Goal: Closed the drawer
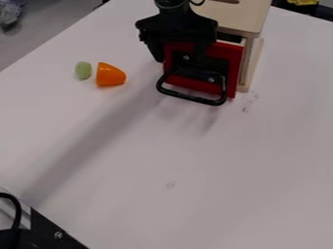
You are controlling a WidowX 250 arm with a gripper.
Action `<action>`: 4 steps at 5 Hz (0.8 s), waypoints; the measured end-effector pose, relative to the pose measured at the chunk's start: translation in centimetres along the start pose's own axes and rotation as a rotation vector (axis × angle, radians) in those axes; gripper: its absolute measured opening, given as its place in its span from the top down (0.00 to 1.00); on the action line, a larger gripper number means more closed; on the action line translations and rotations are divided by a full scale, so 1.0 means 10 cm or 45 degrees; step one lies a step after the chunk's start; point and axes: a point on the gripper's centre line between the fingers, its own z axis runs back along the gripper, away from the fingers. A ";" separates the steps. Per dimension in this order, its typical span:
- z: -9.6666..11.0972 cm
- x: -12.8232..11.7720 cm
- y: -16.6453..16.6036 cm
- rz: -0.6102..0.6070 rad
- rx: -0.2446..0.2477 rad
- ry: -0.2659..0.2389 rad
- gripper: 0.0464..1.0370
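The black gripper point(178, 54) hangs at the upper middle, right at the red drawer front point(235, 65). Its two fingers stand apart, one at the front's left edge and the other over its upper middle, with nothing seen held between them. A black loop handle point(198, 99) sticks out from the lower part of the drawer front. The drawer belongs to a pale wooden cabinet point(248, 17). A narrow strip of the drawer's light side and a dark gap show behind the top of the front, so it stands slightly out. The gripper hides part of the drawer's top edge.
An orange cone-shaped piece point(110, 75) and a small pale green piece point(83, 70) lie on the white table point(195, 160) left of the cabinet. Black hardware with a cable point(18, 214) occupies the lower left corner. Something yellow point(303, 2) is at the top right.
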 end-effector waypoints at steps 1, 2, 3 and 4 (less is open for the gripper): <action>-0.01 0.05 -0.03 0.008 -0.019 -0.012 0.04; -0.05 0.10 -0.07 0.009 -0.046 -0.028 0.04; -0.16 0.19 -0.13 0.011 -0.075 -0.034 0.04; -0.23 0.23 -0.15 -0.011 -0.075 -0.032 0.04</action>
